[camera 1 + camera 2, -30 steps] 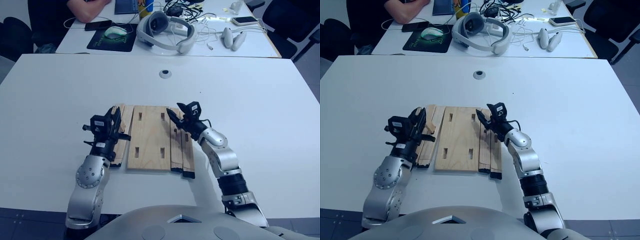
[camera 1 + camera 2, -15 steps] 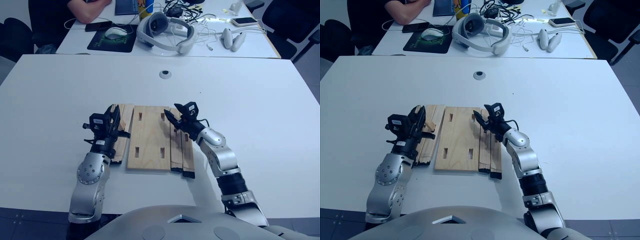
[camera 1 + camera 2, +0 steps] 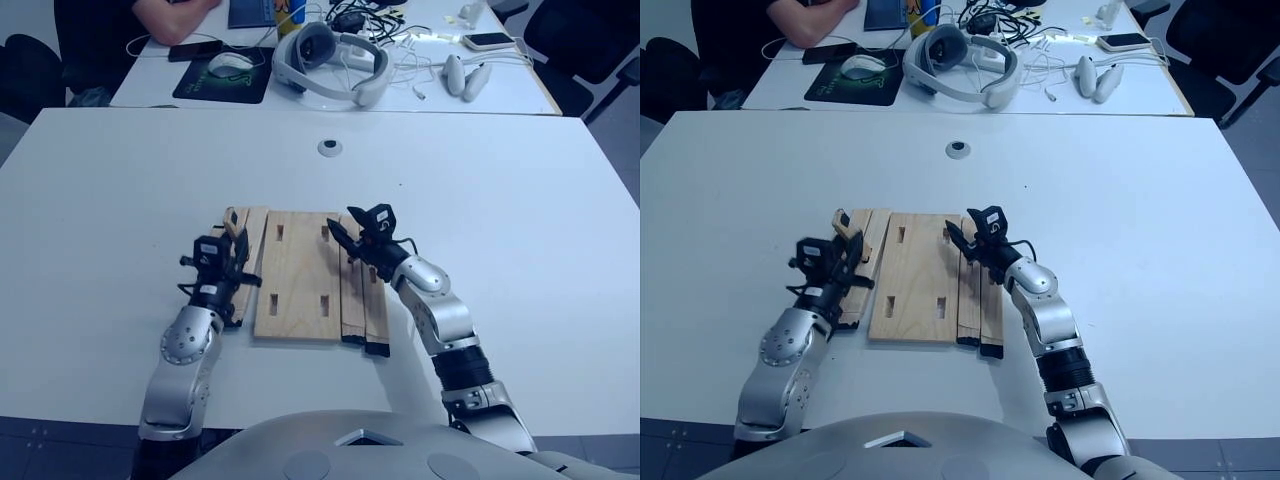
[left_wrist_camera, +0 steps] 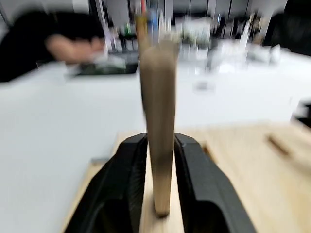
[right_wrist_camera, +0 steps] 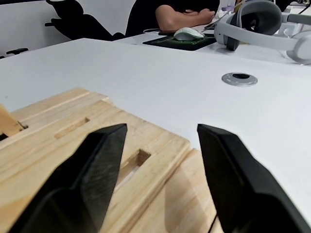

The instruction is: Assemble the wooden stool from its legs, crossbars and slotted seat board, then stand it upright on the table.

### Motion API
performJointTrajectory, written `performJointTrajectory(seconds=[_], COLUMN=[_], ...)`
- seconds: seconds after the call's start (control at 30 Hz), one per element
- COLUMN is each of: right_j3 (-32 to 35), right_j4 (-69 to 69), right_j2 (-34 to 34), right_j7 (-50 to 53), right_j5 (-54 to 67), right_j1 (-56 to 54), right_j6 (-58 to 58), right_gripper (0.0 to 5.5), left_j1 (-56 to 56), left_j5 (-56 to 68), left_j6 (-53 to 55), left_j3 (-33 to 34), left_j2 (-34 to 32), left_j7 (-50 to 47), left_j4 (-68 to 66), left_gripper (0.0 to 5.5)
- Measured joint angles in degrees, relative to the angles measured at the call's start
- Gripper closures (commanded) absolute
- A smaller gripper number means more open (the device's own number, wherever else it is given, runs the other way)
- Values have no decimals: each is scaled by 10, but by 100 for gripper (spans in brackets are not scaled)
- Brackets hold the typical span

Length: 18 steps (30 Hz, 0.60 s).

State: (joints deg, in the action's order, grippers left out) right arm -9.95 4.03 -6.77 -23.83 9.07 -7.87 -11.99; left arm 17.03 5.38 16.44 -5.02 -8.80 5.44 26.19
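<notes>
Left claw (image 4: pixel 160 145) is clamped low on a narrow pale wooden bar (image 4: pixel 158 111), tilted up left of the flat slotted wooden seat board (image 3: pixel 298 275) on the white desk (image 3: pixel 500 200). Right claw (image 5: pixel 160 133) gapes empty over the board's far right corner. The wood looks light, stiff and smooth, so a mid-length hold should be steadier.

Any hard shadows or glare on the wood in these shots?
Left eye view: soft even light, thin shadow edging the seat board. Right wrist view: its slots are dark, no glare. Left wrist view: the wooden piece in the left gripper looks backlit.
</notes>
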Motion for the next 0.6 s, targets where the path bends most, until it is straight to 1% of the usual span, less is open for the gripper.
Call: performJointTrajectory(seconds=[0.2, 0.37, 0.47, 0.6], right_j3=[-3, -4, -3, -3], right_j4=[13, 36, 57, 91], right_j2=[1, 8, 10, 12], right_j7=[0, 0, 0, 0], right_j5=[-9, -13, -15, -20], right_j1=[4, 4, 3, -6], right_j6=[8, 22, 45, 84], right_gripper=[281, 281, 281, 281], left_j1=[-9, -13, -26, -74], left_j5=[3, 14, 20, 36], left_j6=[-23, -40, -46, -15], left_j3=[1, 6, 14, 34], left_j2=[7, 6, -3, -15], left_j7=[5, 26, 38, 43], left_j4=[11, 30, 63, 107], left_gripper=[305, 254, 254, 254])
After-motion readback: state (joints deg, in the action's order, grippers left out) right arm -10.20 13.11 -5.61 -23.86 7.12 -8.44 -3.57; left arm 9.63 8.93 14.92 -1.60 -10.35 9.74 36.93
